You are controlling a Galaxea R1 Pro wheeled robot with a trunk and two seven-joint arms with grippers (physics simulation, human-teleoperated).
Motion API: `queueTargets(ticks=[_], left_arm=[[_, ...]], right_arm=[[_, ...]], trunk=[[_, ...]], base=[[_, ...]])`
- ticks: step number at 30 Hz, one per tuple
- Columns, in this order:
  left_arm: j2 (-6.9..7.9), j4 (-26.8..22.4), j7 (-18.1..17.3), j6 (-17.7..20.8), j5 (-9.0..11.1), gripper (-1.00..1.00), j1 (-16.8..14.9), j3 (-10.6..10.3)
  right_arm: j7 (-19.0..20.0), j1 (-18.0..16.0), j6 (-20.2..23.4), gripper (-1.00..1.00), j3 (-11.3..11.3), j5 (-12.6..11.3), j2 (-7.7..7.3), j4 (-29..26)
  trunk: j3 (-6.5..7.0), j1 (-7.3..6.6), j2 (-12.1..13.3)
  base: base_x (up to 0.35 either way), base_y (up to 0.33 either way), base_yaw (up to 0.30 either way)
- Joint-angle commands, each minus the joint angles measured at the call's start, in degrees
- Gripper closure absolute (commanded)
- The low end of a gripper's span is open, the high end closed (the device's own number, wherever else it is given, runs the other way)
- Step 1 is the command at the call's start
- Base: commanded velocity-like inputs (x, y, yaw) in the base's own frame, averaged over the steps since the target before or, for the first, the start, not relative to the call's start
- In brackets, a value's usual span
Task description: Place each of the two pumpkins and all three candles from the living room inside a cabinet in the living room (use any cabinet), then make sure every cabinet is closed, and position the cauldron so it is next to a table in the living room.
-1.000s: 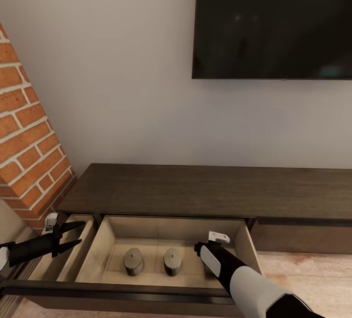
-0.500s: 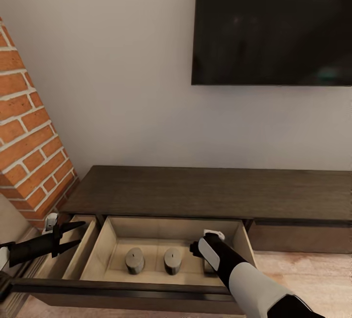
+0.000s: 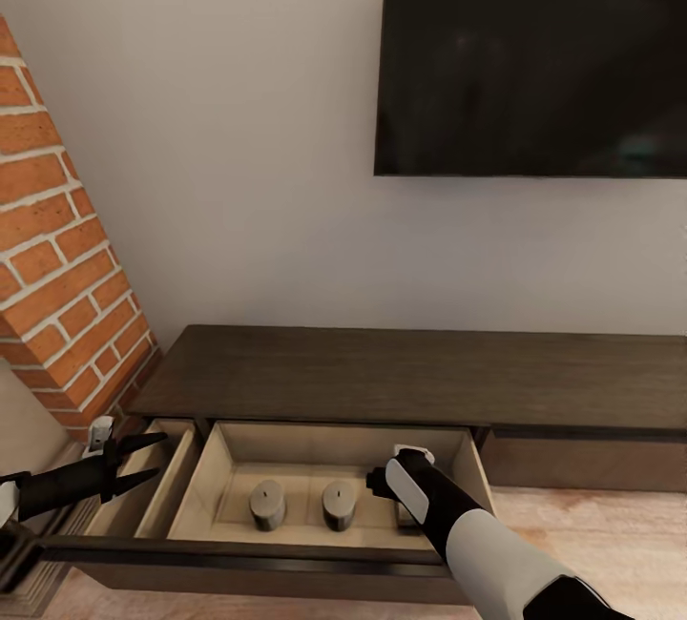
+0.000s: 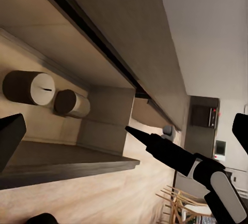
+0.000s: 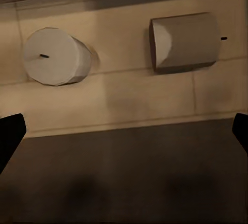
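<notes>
The long dark-brown cabinet [image 3: 410, 374] stands against the wall with a pale-wood drawer [image 3: 212, 472] pulled out. Two candles stand upright side by side on the drawer floor, the left candle [image 3: 268, 504] [image 5: 54, 57] [image 4: 28, 87] and the right candle [image 3: 338, 504] [image 5: 186, 42] [image 4: 72, 103]. My right gripper [image 3: 399, 479] [image 5: 124, 136] reaches down into the drawer just right of the candles, open with nothing between its fingers. My left gripper [image 3: 157, 455] is open and empty over a narrower open drawer [image 3: 162, 496] at the left. The pumpkins and cauldron are out of view.
A large black TV [image 3: 534, 48] hangs on the wall above the cabinet. A red brick pillar [image 3: 57, 248] rises at the left, close to my left arm. A closed drawer front [image 3: 582, 463] lies to the right, with wood floor [image 3: 601, 529] below it.
The whole head view has shifted a little, so the camera moved. My right gripper has edged slightly further into the drawer towards the candles. The left arm and both candles have stayed put.
</notes>
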Motion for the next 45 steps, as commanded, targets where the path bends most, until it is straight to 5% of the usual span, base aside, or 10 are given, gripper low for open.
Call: queueTargets(ticks=[1,36,45], left_arm=[[-0.01,0.00,0.01,-0.01,-0.03,-1.00,0.00,0.00],[-0.04,0.02,0.38,-0.16,-0.17,-1.00,0.00,-0.09],[-0.18,0.05,0.30,-0.10,-2.34,-1.00,-0.02,0.02]], right_arm=[[0.02,0.00,0.00,-1.00,-0.03,-0.01,0.00,0.00],[0.05,0.03,1.33,-1.00,-0.10,-0.12,0.00,-4.75],[0.53,0.01,1.35,-1.00,-0.09,-0.12,0.00,-4.75]], trunk=[[0.18,-0.23,0.42],[6.47,-7.91,14.45],[8.08,-9.89,18.06]], base=[[-0.060,0.001,0.000],[-0.058,0.005,0.000],[-0.053,0.006,0.000]])
